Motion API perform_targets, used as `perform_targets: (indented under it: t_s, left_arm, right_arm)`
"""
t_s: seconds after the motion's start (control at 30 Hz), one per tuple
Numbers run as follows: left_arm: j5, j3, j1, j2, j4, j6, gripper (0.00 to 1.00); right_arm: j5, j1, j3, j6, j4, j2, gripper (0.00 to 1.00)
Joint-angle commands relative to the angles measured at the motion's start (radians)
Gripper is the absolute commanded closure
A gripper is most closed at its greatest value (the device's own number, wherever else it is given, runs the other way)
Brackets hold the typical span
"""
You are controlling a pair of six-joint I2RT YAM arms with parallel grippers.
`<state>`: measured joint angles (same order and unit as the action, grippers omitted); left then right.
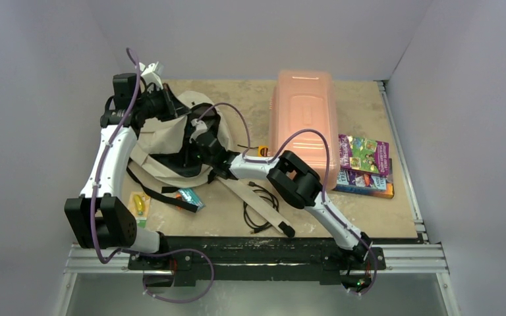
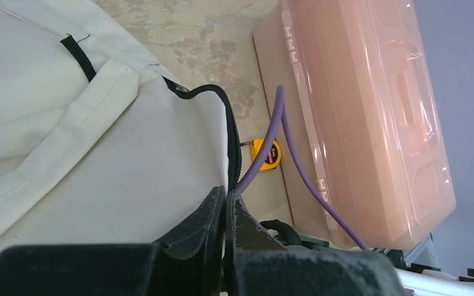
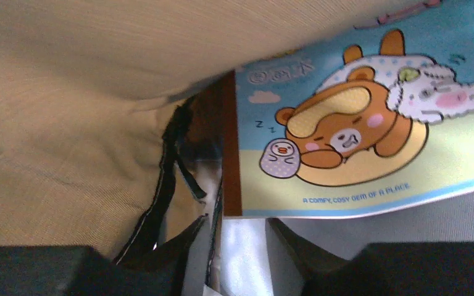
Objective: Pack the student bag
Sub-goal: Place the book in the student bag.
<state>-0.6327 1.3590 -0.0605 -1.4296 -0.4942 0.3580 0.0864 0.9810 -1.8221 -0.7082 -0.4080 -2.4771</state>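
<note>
I am reading the student bag (image 1: 161, 138) as lying left of centre on the table (image 1: 257, 92), with the pink box (image 1: 303, 118) just beside it. The left gripper (image 2: 227, 200) is pinching the bag's zipper edge, with its fingers pressed together on the fabric. The right gripper (image 3: 241, 246) is sitting inside the bag beside a bear-print notebook (image 3: 358, 135). Its fingers are standing apart around something pale, and I cannot tell whether they are clamping it.

Plain lilac walls (image 1: 33, 99), worn tan tabletop (image 1: 250, 92) w/ metal rail (image 1: 415, 253) at near edge, even light
</note>
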Motion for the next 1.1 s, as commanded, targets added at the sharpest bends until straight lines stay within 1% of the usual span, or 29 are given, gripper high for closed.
perform_targets:
  t_s: [0.0,0.1,0.13,0.17,0.3,0.37,0.53,0.6,0.7,0.8,0.87,0.93,1.0,1.07]
  left_arm:
    - [-0.020,-0.002,0.007,0.022,0.047,0.003,1.00]
    - [-0.023,0.003,0.007,0.017,0.043,0.004,1.00]
    - [-0.020,0.003,0.007,0.018,0.042,0.004,1.00]
    - [-0.014,0.002,0.006,0.018,0.041,0.003,1.00]
    - [-0.008,0.008,0.002,0.012,0.030,0.004,1.00]
    - [-0.007,0.009,-0.001,0.013,0.028,0.004,1.00]
    - [0.009,0.000,-0.001,0.013,0.026,-0.004,1.00]
    - [0.007,0.003,-0.001,0.006,0.024,-0.001,1.00]
    - [-0.003,0.009,-0.001,-0.009,0.018,0.005,1.00]
    - [-0.005,0.015,-0.001,-0.021,0.008,0.007,1.00]
    - [-0.006,0.016,0.000,-0.024,0.008,0.010,1.00]
    - [-0.010,0.019,0.000,-0.025,0.006,0.012,1.00]
    - [-0.010,0.018,0.000,-0.025,0.008,0.016,1.00]
    - [-0.010,0.018,0.000,-0.032,0.003,0.018,1.00]
  right_arm:
    - [0.059,-0.009,0.012,0.061,-0.117,0.064,0.53]
    - [0.050,-0.010,0.142,0.096,-0.121,0.157,0.44]
    - [0.037,-0.010,0.186,0.096,-0.104,0.200,0.44]
    - [0.029,-0.010,0.225,0.120,-0.075,0.238,0.37]
    - [0.012,-0.014,0.348,0.200,0.024,0.400,0.24]
    - [0.007,-0.013,0.375,0.222,0.071,0.449,0.22]
    - [-0.069,-0.013,0.426,0.225,0.246,0.573,0.22]
    - [-0.108,-0.013,0.460,0.329,0.321,0.647,0.23]
    - [-0.143,-0.013,0.510,0.409,0.432,0.805,0.22]
    - [-0.183,-0.013,0.516,0.456,0.554,0.996,0.19]
    - [-0.274,-0.014,0.503,0.491,0.622,1.094,0.16]
    - [-0.422,-0.017,0.484,0.519,0.687,1.178,0.12]
    - [-0.533,-0.028,0.483,0.542,0.714,1.251,0.06]
    - [-0.625,-0.066,0.501,0.543,0.717,1.311,0.02]
